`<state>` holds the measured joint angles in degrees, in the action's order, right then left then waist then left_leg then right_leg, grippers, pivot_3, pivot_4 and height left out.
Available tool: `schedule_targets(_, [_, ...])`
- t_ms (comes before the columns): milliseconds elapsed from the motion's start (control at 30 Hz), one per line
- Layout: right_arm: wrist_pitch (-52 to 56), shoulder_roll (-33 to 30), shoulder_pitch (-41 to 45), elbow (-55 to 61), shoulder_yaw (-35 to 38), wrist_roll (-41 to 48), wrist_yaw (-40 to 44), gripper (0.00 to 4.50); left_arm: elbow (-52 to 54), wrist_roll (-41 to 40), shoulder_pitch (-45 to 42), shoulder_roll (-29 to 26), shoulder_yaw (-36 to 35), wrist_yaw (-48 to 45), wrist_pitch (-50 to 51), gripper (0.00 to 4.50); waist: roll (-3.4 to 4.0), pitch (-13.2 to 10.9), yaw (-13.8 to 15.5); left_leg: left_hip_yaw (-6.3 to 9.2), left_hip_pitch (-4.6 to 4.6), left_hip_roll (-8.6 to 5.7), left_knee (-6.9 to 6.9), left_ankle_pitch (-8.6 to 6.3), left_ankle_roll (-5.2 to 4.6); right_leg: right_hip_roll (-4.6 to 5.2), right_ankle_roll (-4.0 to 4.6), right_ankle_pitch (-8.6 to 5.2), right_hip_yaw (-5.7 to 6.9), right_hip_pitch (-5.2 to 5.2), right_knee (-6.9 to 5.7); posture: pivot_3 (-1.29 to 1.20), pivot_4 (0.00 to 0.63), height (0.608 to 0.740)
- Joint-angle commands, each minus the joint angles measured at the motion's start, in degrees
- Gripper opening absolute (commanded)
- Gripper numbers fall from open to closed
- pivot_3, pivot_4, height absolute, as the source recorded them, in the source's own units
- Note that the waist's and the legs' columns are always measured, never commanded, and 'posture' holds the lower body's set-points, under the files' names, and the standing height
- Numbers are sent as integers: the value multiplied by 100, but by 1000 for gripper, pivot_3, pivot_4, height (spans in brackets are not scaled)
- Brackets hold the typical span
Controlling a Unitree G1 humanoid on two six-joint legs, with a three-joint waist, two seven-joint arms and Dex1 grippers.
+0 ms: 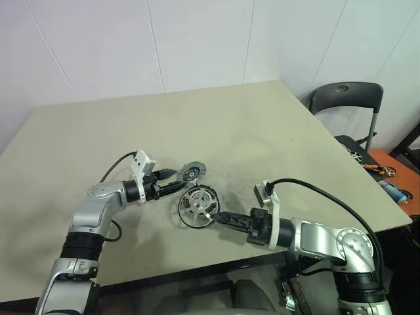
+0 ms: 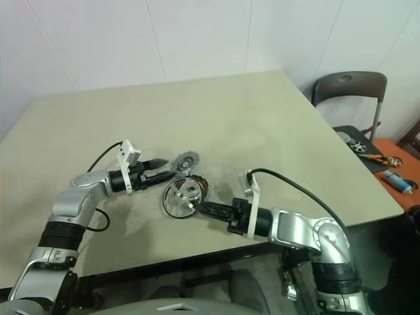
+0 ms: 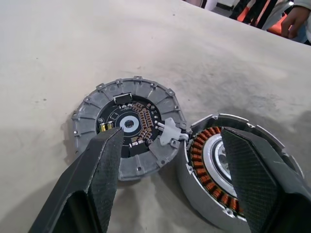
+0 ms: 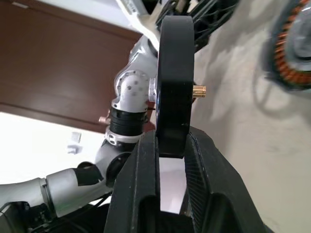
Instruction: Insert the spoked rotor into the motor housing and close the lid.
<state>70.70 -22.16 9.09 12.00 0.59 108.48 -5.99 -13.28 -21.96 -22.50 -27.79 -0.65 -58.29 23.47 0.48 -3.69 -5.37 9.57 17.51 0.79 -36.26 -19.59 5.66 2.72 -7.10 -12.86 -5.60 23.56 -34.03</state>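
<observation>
The lid (image 3: 129, 126) lies flat on the table (image 1: 262, 131), its dark circuit centre facing up. Right beside it sits the motor housing (image 3: 228, 170), copper windings showing. My left gripper (image 1: 174, 182) is open, one finger (image 3: 99, 179) by the lid and the other over the housing, touching neither. My right gripper (image 1: 211, 215) is shut on the rim of the spoked rotor (image 4: 175, 73), which it holds roughly flat above the table, close in front of the housing (image 1: 201, 199). In the right wrist view the rotor is edge-on, with a small brass hub pin sticking out.
A dark chair (image 1: 344, 98) stands past the table's right edge. Tools and small parts lie on an orange surface (image 1: 387, 174) at the far right. A person's hand (image 3: 294, 17) shows beyond the table. The table's front edge is close under my right arm.
</observation>
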Motion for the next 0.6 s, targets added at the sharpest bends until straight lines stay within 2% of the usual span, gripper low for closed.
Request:
schedule_targets(33, [-322, -49, 491, -201, -196, 157, -2, 375, 269, -61, -3, -86, -83, 14, 16, 3404, 0, 0, -2, 0, 0, 0, 0, 0, 0, 0, 0, 0, 0, 0, 0, 0, 0, 740])
schedule_targets(267, [-610, 96, 1047, -1329, -199, -676, 200, 375, 440, -100, 159, -82, -138, 135, 87, 3404, -2, 1, 68, 2, 0, 0, 7, 0, 0, 0, -13, 17, 0, 13, 2, 0, 0, 740])
schedule_targets(600, [-431, 544, 765, -1323, -330, -1033, 269, 375, 568, -134, 328, -123, -205, 182, 109, 3404, -1, 2, 147, 2, 10, 0, 6, -1, -1, 0, -2, 23, 0, 27, -4, 0, 0, 740])
